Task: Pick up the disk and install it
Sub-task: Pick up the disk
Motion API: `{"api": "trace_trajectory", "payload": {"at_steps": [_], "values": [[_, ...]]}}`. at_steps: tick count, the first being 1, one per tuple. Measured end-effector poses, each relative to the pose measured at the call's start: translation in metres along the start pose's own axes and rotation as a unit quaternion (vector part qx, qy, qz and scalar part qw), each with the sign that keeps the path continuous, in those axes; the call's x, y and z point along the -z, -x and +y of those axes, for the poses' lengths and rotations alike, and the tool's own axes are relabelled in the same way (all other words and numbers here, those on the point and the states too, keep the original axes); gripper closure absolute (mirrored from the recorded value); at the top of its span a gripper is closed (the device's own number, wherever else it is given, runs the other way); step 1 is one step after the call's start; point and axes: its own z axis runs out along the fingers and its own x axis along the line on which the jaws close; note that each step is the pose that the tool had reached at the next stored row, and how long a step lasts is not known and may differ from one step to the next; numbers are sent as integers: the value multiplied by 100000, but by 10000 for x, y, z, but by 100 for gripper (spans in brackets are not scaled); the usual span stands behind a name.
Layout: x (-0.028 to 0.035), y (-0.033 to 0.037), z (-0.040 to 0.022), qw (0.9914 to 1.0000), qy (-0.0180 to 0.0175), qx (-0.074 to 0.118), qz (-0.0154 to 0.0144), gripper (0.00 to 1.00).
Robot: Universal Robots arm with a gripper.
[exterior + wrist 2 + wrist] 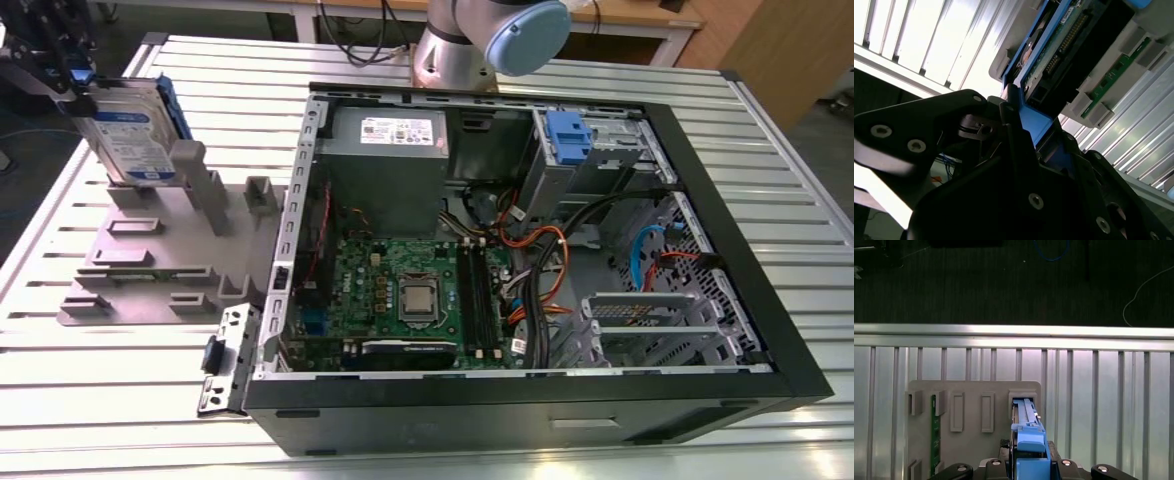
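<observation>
Step in hand: pick, grasp stage; install not begun. Disk [134, 135] stands on edge at a slot of the grey rack [147, 275], at the exterior view's left, well apart from the open case [534, 420]. Gripper [70, 78] at the disk's top edge; in both wrist views claw narrow, fingers [1016, 140] on either side of the blue bracket [1029, 440], seemingly clamped on it. Cannot tell if the lower edge sits in the slot or just clear. Judgement: lift calls for a straight pull along the slot, no tilt; grip must hold across to the case.
</observation>
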Motion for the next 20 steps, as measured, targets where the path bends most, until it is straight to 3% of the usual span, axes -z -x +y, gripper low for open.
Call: {"api": "trace_trajectory", "payload": {"at_steps": [20], "values": [[39, -1, 0, 100000, -6, -8, 0, 64]]}}
